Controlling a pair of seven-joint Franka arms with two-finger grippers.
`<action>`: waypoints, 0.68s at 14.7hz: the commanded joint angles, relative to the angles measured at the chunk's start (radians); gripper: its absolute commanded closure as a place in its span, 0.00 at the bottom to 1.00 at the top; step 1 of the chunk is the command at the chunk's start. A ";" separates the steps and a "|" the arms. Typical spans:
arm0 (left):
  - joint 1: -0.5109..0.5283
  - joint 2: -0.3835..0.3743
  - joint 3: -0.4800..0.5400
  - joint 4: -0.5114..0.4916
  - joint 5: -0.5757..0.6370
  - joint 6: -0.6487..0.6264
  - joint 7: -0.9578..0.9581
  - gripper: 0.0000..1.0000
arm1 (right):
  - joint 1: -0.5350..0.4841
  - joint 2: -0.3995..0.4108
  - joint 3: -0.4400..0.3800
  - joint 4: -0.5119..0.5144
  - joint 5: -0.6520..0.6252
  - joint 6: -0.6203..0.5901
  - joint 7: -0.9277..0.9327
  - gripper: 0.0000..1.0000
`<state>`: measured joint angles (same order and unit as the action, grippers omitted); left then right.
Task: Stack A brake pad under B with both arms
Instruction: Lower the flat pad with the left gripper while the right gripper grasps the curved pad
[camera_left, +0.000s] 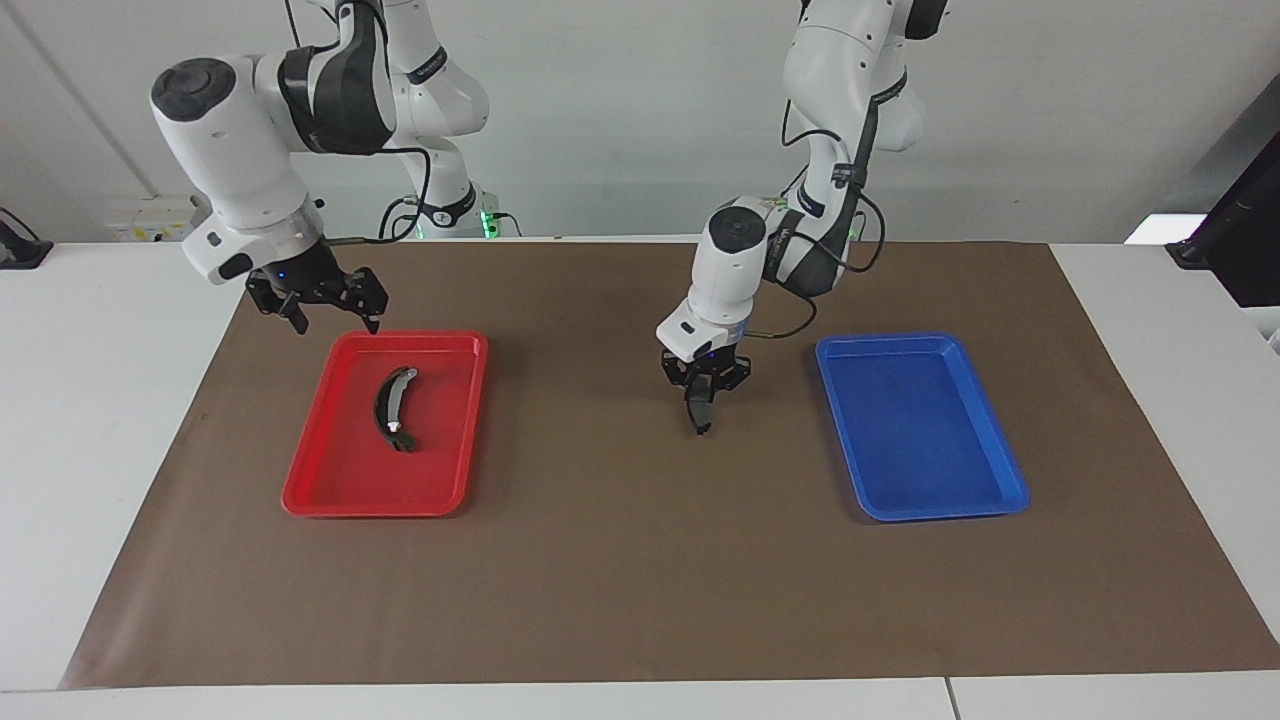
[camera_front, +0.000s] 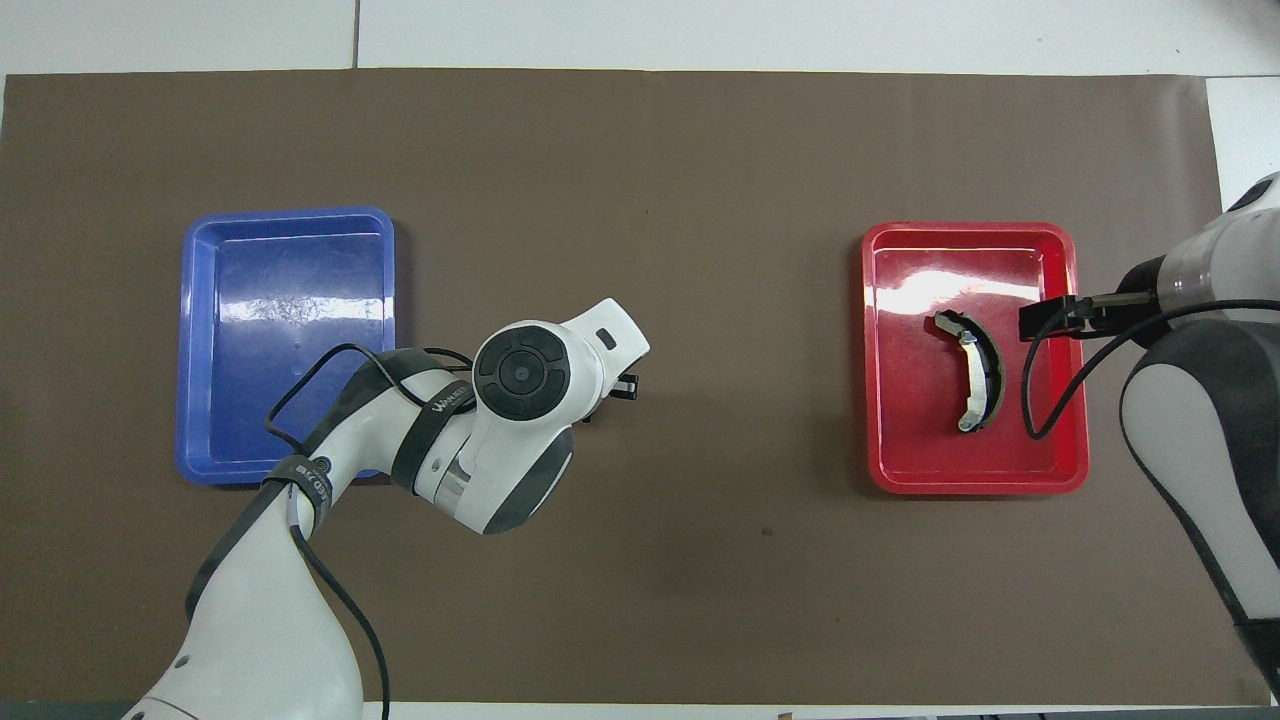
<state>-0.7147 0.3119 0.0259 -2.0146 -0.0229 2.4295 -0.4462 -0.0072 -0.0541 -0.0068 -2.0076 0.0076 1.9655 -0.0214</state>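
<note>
Left arm reaches in from its base, forearm bent down, wrist vertical; left gripper (camera_left: 702, 392) points straight down, fingers clamped together on small dark piece. Right arm elbow high, wrist vertical; right gripper (camera_left: 330, 312) hangs raised, fingers spread wide, holding nothing.

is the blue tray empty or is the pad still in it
Empty. The blue tray shows only bare floor; the left claw holds the short dark brake pad over the brown mat.

A white counter (camera_left: 100, 450) carries a brown mat (camera_left: 640, 590) covering most of its top; a red tray (camera_left: 345, 495) sits toward the right arm's end, a blue tray (camera_left: 940, 500) toward the left arm's end.
</note>
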 joint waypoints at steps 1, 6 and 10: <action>-0.034 0.038 0.014 0.048 0.011 0.009 -0.006 0.90 | -0.008 0.014 0.005 -0.141 0.020 0.187 -0.048 0.00; -0.043 0.038 0.014 0.039 0.011 0.014 -0.014 0.38 | 0.004 0.082 0.005 -0.270 0.020 0.424 -0.086 0.00; -0.025 -0.022 0.017 0.033 0.009 -0.038 -0.011 0.04 | -0.005 0.125 0.004 -0.301 0.020 0.481 -0.118 0.00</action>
<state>-0.7425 0.3415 0.0296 -1.9826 -0.0229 2.4344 -0.4466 -0.0030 0.0701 -0.0054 -2.2855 0.0136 2.4209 -0.0929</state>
